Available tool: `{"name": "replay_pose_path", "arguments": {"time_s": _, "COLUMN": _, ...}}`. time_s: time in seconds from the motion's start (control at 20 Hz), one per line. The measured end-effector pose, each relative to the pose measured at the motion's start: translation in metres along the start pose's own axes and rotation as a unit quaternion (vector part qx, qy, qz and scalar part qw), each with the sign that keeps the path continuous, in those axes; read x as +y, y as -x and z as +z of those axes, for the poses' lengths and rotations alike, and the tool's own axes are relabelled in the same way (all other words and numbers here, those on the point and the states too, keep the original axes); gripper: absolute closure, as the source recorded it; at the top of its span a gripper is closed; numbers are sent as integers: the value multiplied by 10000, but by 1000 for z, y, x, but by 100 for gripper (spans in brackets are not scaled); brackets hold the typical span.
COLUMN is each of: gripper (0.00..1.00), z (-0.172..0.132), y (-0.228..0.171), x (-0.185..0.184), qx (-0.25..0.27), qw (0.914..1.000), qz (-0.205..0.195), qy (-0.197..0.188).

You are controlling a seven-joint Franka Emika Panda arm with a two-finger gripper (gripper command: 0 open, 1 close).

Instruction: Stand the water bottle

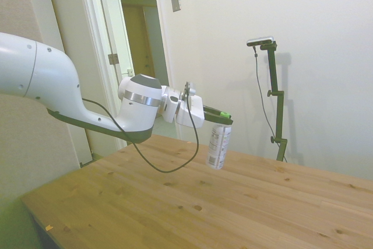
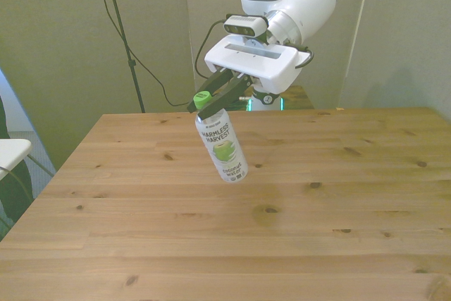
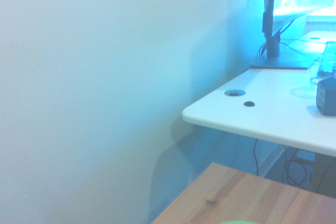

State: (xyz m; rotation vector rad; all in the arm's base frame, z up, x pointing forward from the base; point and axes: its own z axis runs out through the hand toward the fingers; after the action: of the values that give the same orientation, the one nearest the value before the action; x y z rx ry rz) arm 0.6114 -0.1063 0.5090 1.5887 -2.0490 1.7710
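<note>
The water bottle (image 2: pixel 223 147) is a small clear plastic bottle with a white printed label and a bright green cap (image 2: pixel 202 99). It hangs in the air above the wooden table (image 2: pixel 338 195), cap up and slightly tilted, its base well above the tabletop. My gripper (image 2: pixel 210 99) is shut on the water bottle at its neck, with the hand held roughly level. In the side view the water bottle (image 1: pixel 218 146) hangs below the gripper (image 1: pixel 224 118), base well clear of the wood. In the wrist view only a sliver of green cap (image 3: pixel 239 222) shows at the edge.
A white desk (image 3: pixel 273 116) with a monitor stand and small items stands beyond the table's corner in the wrist view. A plain wall runs beside the table. An open doorway (image 1: pixel 140 33) lies behind the arm in the side view.
</note>
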Motion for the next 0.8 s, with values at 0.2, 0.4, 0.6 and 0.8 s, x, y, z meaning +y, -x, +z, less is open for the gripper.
{"name": "replay_pose_path", "arguments": {"time_s": 0.2, "gripper": 100, "z": 0, "y": 3, "x": -12, "qx": 93, "qw": 9996, "qz": -10, "qy": -250}}
{"name": "replay_pose_path", "arguments": {"time_s": 0.4, "gripper": 100, "z": 2, "y": 8, "x": -18, "qx": 188, "qw": 9993, "qz": -73, "qy": -312}}
{"name": "replay_pose_path", "arguments": {"time_s": 0.6, "gripper": 100, "z": 11, "y": 25, "x": -16, "qx": 232, "qw": 9993, "qz": -166, "qy": -259}}
{"name": "replay_pose_path", "arguments": {"time_s": 0.8, "gripper": 100, "z": 19, "y": 28, "x": -25, "qx": 368, "qw": 9987, "qz": -179, "qy": -321}}
